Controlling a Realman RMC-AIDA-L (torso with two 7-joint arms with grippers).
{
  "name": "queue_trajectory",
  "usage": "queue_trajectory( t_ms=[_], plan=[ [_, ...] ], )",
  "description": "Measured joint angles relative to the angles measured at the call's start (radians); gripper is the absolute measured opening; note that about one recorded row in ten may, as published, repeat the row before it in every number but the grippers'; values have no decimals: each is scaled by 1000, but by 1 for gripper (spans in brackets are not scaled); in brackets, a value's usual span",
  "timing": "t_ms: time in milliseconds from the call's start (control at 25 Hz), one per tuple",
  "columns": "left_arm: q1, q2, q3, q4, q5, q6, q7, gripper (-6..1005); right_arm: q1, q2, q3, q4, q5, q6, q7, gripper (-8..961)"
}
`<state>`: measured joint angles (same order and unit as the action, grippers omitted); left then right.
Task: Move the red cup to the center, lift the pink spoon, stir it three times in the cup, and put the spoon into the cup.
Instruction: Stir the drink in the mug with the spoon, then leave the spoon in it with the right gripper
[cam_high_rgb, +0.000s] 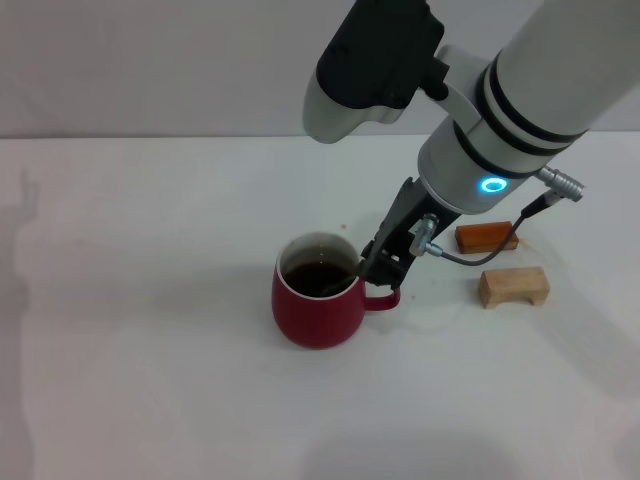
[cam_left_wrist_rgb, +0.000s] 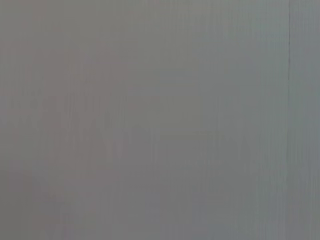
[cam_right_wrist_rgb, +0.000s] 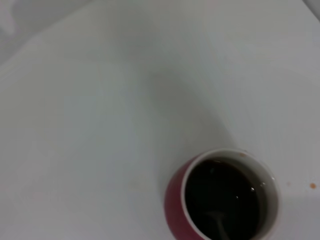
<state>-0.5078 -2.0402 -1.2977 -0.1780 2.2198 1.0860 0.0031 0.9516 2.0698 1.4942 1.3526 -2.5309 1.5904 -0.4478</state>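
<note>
A plain white table (cam_high_rgb: 150, 380) carries a squat dark-red ceramic mug (cam_high_rgb: 318, 312) holding dark liquid near its middle. To the mug's right lie two small wooden blocks, an orange-brown one (cam_high_rgb: 486, 236) and, nearer, a pale one (cam_high_rgb: 513, 286).

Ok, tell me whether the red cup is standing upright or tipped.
Upright. The red cup sits flat on the table, its rim level and dark liquid inside, with the right gripper at its rim.

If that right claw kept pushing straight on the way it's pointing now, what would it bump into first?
Most likely the dark liquid inside the red cup. The right gripper angles down over the cup's rim on the handle side, with a spoon already dipped in. Depth is hard to judge, so it might clip the rim first.
</note>
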Motion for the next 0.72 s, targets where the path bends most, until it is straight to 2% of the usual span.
queue_trajectory(
  t_ms=[320, 440, 720],
  plan=[
    [-2, -1, 0, 0, -4, 1, 0, 739, 42, -1, 20, -73, 20, -62, -31, 151],
    [-1, -3, 0, 0, -5, 3, 0, 739, 82, -2, 44, -157, 16, -102, -48, 151],
    [1, -5, 0, 0, -5, 4, 0, 739, 103, -4, 50, -200, -41, -91, -49, 151]
  ],
)
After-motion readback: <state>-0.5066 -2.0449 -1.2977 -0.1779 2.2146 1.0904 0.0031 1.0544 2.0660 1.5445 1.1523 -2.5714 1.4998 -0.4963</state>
